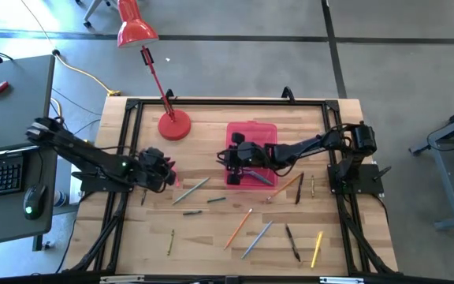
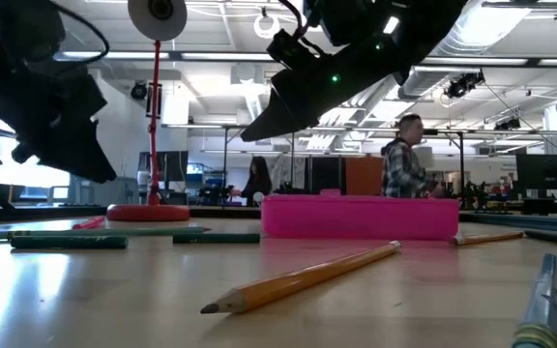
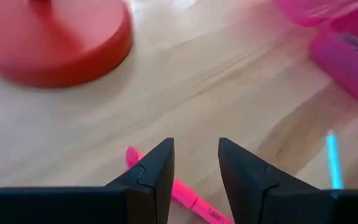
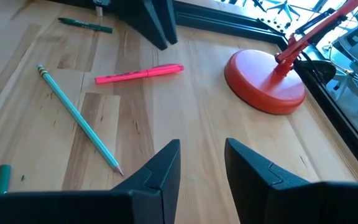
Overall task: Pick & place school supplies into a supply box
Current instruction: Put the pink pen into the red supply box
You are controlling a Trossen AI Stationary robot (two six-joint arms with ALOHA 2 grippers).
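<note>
Lying flat, pink highlighter (image 4: pixel 139 73) beneath left gripper (image 3: pixel 196 163), fingers parted.

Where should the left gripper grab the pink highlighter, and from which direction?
Probably mid-barrel, coming straight down. The pink highlighter lies flat on the bare wooden table, nothing touching it, so the top is free. It is long and thin: set the fingers across its width, not along its length. The left gripper is open, hanging just above it, so little travel is needed. The right gripper is open above the supply box.
</note>
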